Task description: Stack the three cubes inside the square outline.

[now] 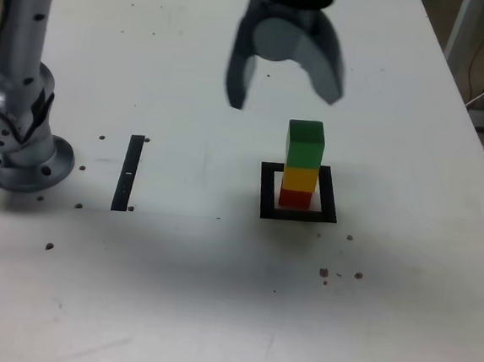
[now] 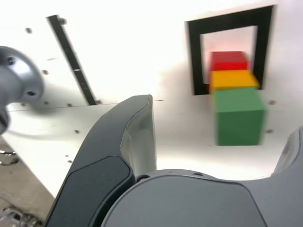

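The red cube (image 1: 295, 199) is sitting inside the black square outline (image 1: 267, 210) on the white surface (image 1: 173, 285), with the yellow cube (image 1: 300, 179) resting on it and the green cube (image 1: 305, 148) topping the upright stack. The end effector (image 1: 283, 98) is hovering above the surface, apart from the cubes, its jaws spreading wide and holding nothing. A black strip (image 1: 128, 174) is lying toward the exterior view's left, between the outline and the arm's base (image 1: 31, 167).

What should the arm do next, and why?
Probably just draw back without touching anything: the green, yellow and red blocks are already stacked inside the black square, and the claw is open, clear of them.
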`<move>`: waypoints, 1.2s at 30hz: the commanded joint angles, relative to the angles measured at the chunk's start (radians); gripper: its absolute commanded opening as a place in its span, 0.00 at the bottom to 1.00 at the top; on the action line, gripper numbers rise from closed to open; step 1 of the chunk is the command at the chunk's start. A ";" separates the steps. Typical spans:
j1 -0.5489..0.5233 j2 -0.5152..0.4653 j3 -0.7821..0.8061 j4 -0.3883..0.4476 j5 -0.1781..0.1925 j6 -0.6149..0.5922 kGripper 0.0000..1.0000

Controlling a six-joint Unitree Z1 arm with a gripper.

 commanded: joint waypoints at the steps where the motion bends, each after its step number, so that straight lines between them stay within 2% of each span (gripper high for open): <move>1: 0.004 -0.035 0.033 0.009 0.004 0.000 0.99; 10: 0.042 -0.210 0.288 -0.034 0.027 -0.015 0.99; 17: 0.068 -0.313 0.480 -0.102 0.034 -0.015 0.99; 27: 0.085 -0.388 0.732 -0.267 0.022 -0.015 0.99; 36: 0.088 -0.404 0.923 -0.448 -0.011 -0.015 0.99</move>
